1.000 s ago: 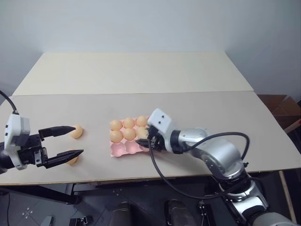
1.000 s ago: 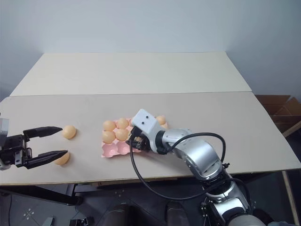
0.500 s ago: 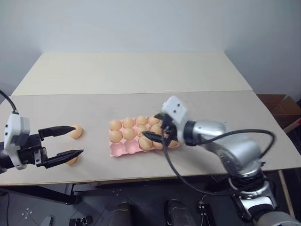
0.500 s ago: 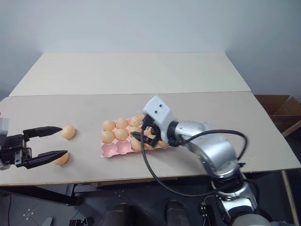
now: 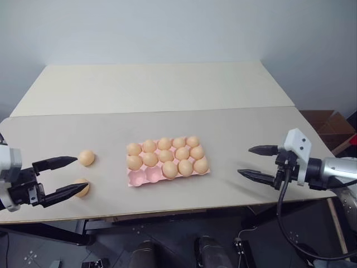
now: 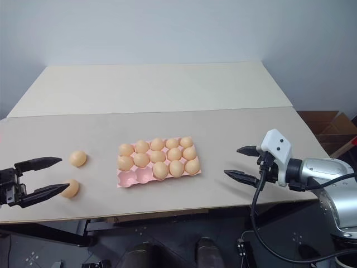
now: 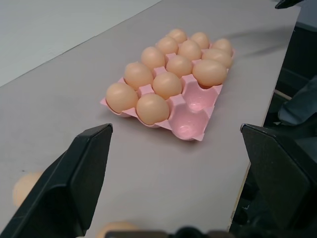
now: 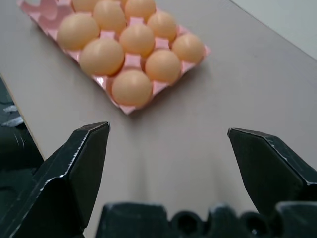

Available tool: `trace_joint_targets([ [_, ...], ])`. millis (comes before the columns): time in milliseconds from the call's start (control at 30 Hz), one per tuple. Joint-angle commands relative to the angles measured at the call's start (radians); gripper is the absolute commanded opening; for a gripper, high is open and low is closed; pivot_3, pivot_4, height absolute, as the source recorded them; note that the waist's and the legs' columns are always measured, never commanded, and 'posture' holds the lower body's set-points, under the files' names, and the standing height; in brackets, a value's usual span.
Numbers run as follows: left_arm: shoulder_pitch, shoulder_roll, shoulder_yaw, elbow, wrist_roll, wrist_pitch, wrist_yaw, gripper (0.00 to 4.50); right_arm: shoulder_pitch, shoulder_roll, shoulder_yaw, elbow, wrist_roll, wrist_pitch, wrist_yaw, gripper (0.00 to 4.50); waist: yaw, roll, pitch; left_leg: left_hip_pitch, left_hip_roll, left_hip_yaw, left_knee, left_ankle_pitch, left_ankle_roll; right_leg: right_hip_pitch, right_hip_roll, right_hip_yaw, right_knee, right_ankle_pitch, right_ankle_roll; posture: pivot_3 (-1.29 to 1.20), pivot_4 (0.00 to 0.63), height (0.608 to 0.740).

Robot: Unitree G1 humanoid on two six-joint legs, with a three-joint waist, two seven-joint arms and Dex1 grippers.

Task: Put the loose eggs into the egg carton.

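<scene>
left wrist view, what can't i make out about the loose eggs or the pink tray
- Two pale orange-tan loose eggs: blurred, and the nearer one is cut off by the picture's edge between the left gripper's black fingers.
- Pink moulded egg carton: the cups under the thirteen seated eggs are hidden by those eggs; two empty cups show.

- Beige table [image 5: 167, 89], two boards w/ seam across the middle.
- Plain pale wall [image 5: 167, 28] behind.
- Brown cardboard box [image 5: 326, 120] on floor, right of table.
</scene>
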Motion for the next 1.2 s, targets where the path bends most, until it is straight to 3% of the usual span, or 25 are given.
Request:
trace_joint_targets([
  [33,0.038,0.023,0.047,-0.021,0.038,0.087,0.109,4.50,-0.041,-0.007,-0.016,-0.013,0.028,-0.055,0.010,4.46,-0.001,0.000,0.000,0.001,0.000,0.000,0.000,0.000,0.000,0.000,0.000,0.000,0.001,0.000,0.000,0.00,0.150,0.740],
  [133,0.100,0.065,0.047,-0.094,0.084,0.282,0.260,4.50,-0.054,-0.008,-0.006,-0.026,0.045,-0.062,0.017,4.46,0.004,0.000,0.000,0.001,0.000,0.000,-0.001,0.000,0.000,0.000,0.000,0.000,0.000,0.000,0.000,0.00,0.150,0.740],
  [300,0.068,0.016,0.041,-0.241,0.020,0.573,0.503,4.50,-0.060,-0.014,-0.006,-0.042,0.073,-0.052,0.013,4.46,0.020,-0.001,0.001,-0.002,-0.001,-0.001,-0.001,0.000,0.000,-0.002,-0.002,0.001,-0.001,0.001,0.001,0.00,0.150,0.740],
  [467,-0.001,-0.063,-0.051,-0.278,0.053,0.632,0.662,4.50,-0.081,-0.019,-0.003,-0.046,0.093,-0.044,0.001,4.46,0.023,-0.001,0.001,-0.001,-0.002,-0.003,-0.001,0.000,0.000,-0.001,-0.002,0.002,-0.001,0.002,0.000,0.00,0.150,0.740],
  [633,-0.095,-0.073,-0.146,-0.258,0.055,0.708,0.743,4.50,-0.084,-0.017,-0.013,-0.061,0.116,-0.031,-0.016,4.46,0.026,-0.002,0.001,-0.001,-0.002,-0.001,-0.001,0.000,0.000,0.000,-0.001,0.001,0.000,0.003,-0.002,0.00,0.150,0.740],
  [833,-0.151,-0.064,-0.248,-0.223,0.064,0.751,0.760,3.38,-0.088,-0.018,-0.036,-0.088,0.154,0.007,-0.068,4.50,0.023,-0.002,0.001,-0.001,-0.003,-0.001,-0.001,0.000,0.000,0.000,-0.001,0.002,-0.001,0.005,-0.004,0.00,0.150,0.740],
  [1000,-0.166,-0.046,-0.225,-0.231,0.058,0.748,0.744,1.86,-0.096,-0.026,-0.035,-0.091,0.172,0.023,-0.096,4.50,0.023,-0.002,0.001,-0.001,-0.002,-0.001,-0.001,0.000,0.000,0.000,-0.001,0.001,-0.001,0.005,-0.005,0.00,0.150,0.740],
  [1200,-0.185,0.011,-0.176,-0.205,0.039,0.677,0.640,1.86,-0.102,-0.024,-0.035,-0.095,0.187,0.033,-0.126,4.50,0.025,-0.002,0.001,-0.001,-0.002,-0.001,-0.001,0.000,0.000,0.000,-0.001,0.001,-0.001,0.005,-0.006,0.00,0.150,0.740],
])
